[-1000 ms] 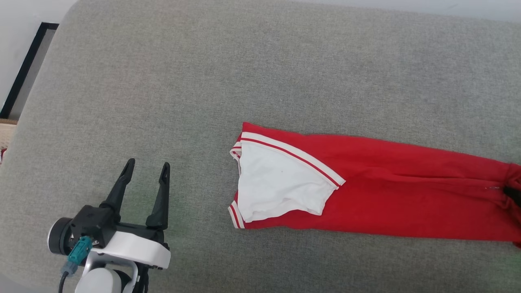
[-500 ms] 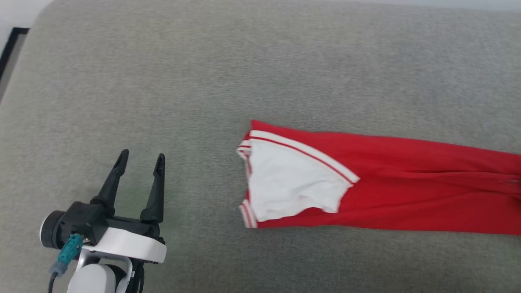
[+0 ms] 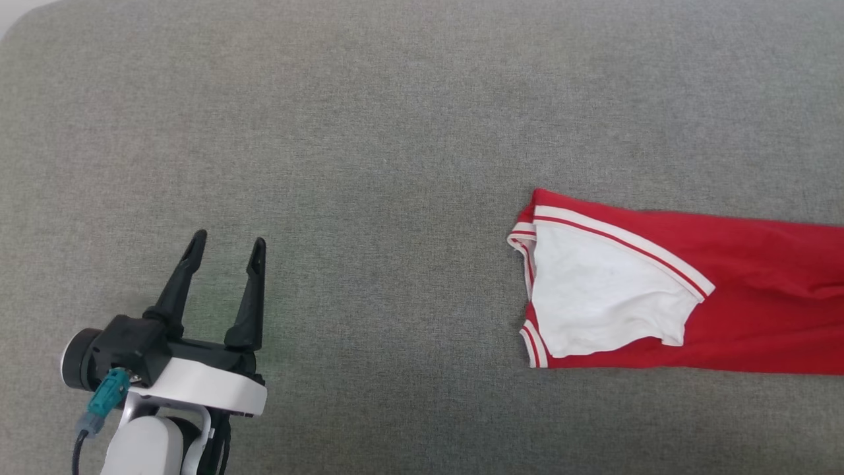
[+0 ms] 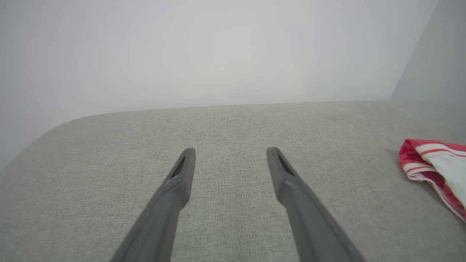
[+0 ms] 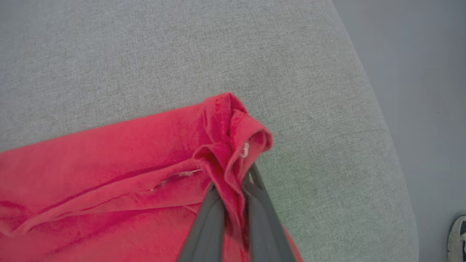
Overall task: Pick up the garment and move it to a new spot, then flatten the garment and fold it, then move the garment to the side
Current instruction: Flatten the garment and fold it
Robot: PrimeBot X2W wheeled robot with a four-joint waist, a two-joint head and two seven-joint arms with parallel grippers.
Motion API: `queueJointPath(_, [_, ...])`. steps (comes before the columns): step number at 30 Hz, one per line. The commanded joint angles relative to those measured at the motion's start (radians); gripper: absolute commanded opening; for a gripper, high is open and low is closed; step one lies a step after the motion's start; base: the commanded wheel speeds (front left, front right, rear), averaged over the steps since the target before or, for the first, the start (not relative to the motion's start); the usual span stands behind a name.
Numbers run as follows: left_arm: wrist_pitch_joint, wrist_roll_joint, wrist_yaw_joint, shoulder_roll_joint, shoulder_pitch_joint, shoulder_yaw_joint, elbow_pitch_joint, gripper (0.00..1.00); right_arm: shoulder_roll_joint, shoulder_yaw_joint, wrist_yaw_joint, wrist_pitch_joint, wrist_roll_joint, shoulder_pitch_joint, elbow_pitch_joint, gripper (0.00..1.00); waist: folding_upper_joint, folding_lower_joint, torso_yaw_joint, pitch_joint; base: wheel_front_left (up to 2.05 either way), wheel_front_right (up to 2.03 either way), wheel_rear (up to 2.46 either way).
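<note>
On grey cushion [image 3: 395,132], garment [image 3: 758,316] well right of spread left gripper [image 3: 229,238]; right gripper [image 5: 233,182] pinches its end.

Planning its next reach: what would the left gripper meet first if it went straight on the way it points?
Nothing close: the left gripper points over bare cushion toward a pale wall. The garment lies off to its right. It may graze the cushion; depth is unclear.

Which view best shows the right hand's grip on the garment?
The right wrist view: the right hand is shut on a bunched red edge of the garment. The head view shows the garment's white-panelled end lying flat, the rest running off the right edge. The left wrist view catches a striped corner at its right.
</note>
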Motion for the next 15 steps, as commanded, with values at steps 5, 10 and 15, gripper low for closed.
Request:
queueJointPath(5, [-0.005, 0.024, 0.002, -0.011, -0.007, 0.017, 0.005, 1.00, 0.009, -0.021, -0.005, -0.015, 0.000, -0.006, 0.001, 0.00, 0.0000, 0.0000, 0.003, -0.006, 0.00, 0.00, 0.00])
queueJointPath(10, [-0.005, 0.029, 0.002, -0.013, -0.002, 0.015, 0.010, 1.00, 0.022, 0.012, -0.003, -0.007, 0.012, 0.018, -0.055, 0.00, 0.0000, 0.0000, 0.010, -0.014, 0.00, 0.00, 0.00])
queueJointPath(15, [-0.005, 0.035, 0.002, -0.010, 0.011, 0.007, 0.022, 1.00, 0.036, 0.073, -0.003, 0.004, 0.036, 0.053, -0.184, 0.00, 0.0000, 0.0000, 0.018, -0.030, 0.00, 0.00, 0.00])
